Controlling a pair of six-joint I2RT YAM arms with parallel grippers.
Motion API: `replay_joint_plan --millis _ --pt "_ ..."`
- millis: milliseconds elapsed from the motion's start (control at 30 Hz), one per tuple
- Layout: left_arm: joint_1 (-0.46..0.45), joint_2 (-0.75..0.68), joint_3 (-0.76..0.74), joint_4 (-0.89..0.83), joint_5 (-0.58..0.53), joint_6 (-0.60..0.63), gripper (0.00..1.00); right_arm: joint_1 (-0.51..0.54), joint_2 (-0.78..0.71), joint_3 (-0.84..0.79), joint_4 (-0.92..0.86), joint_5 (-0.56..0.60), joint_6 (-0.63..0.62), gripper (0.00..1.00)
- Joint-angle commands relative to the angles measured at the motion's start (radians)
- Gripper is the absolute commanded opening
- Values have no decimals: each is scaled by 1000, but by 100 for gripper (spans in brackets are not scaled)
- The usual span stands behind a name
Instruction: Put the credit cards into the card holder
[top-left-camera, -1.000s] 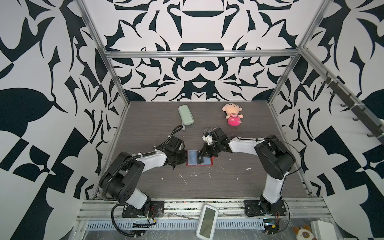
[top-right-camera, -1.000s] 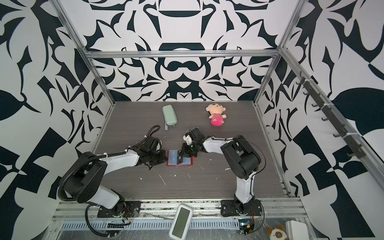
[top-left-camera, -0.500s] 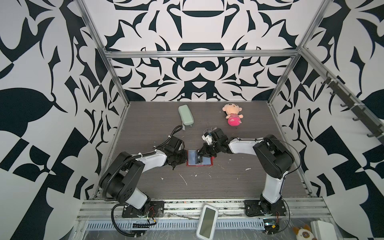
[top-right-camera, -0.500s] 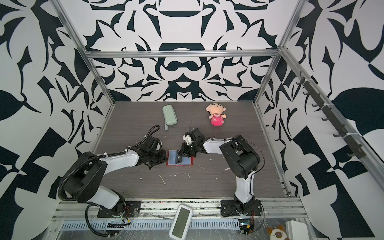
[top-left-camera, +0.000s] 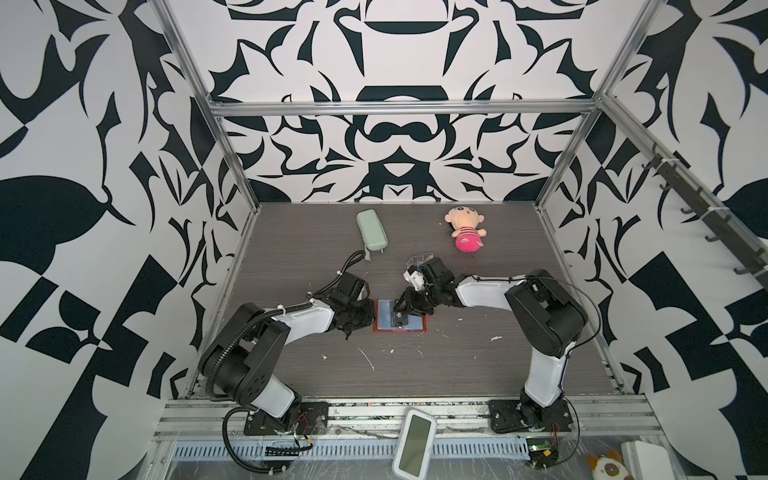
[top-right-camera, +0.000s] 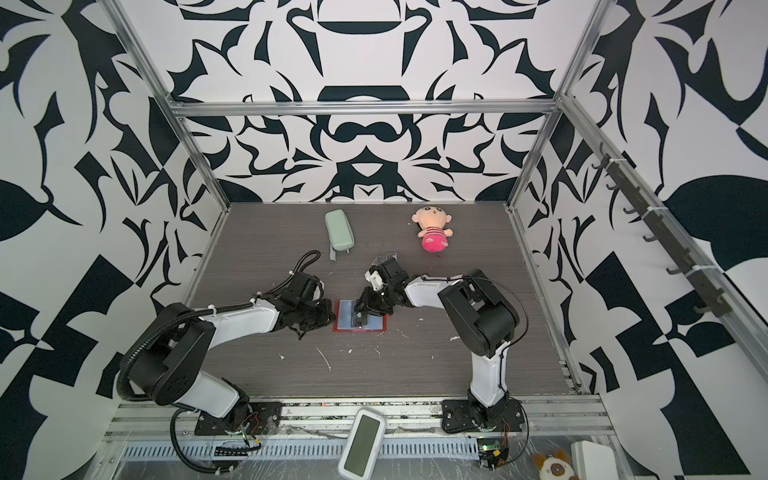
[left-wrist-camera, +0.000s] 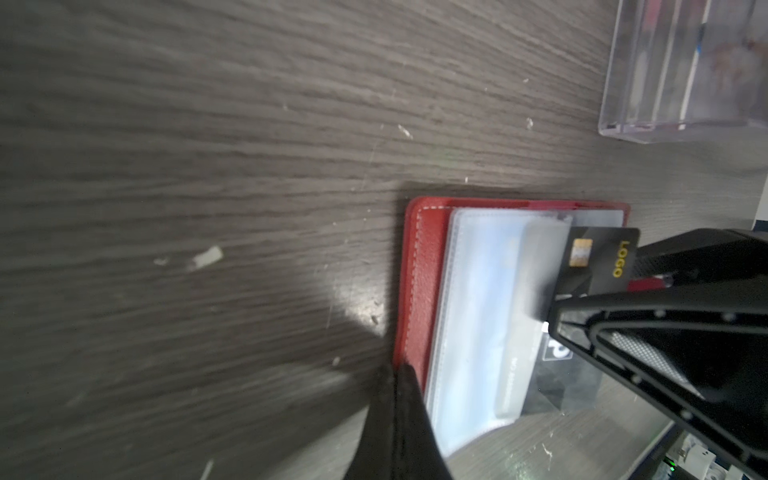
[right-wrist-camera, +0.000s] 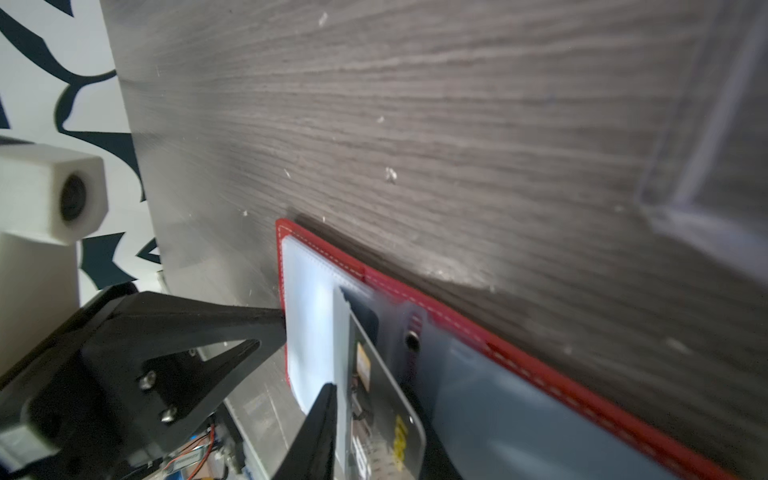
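Pressing clenched left gripper (left-wrist-camera: 395, 374) against the edge of the red card holder (top-left-camera: 419, 327), lying open mid table (top-left-camera: 457, 365). Straddling the black credit card (left-wrist-camera: 602, 257), sitting partly inside a clear sleeve (left-wrist-camera: 478, 311), with the right gripper (left-wrist-camera: 598, 286); cannot tell whether grasping or released.

The worktop (left-wrist-camera: 208, 124) is dark wood-grain board, smooth with a dull sheen. The card holder (left-wrist-camera: 424, 291) is red grained leather-look with white stitching, its sleeves (left-wrist-camera: 473, 311) soft, cloudy clear plastic, and the black card (left-wrist-camera: 602, 266) is smooth plastic with a metallic gold chip. The box (left-wrist-camera: 681, 83) is hard, glossy transparent plastic.
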Motion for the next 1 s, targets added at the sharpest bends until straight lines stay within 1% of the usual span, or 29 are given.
replay_joint_plan --millis 0,133,333,500,633,767,900,967 --pt "1 44 -42 -101 -43 -8 0 14 -49 40 -147 118 -62 36" --pt "1 43 -44 -101 -44 -7 0 31 -67 79 -232 203 -94 43" --pt "1 43 -47 -98 -46 -8 0 63 -71 139 -347 319 -137 49" --pt "1 42 -49 -96 -47 -8 0 93 -83 173 -405 409 -160 49" --pt "1 43 -51 -96 -45 -8 0 111 -90 199 -450 460 -177 49" --pt "1 43 -50 -96 -45 -8 0 128 -78 226 -513 528 -189 41" --pt "1 42 -50 -97 -44 -8 0 144 -56 254 -557 568 -196 24" --pt "1 42 -50 -98 -45 -8 0 150 -41 267 -576 582 -196 18"
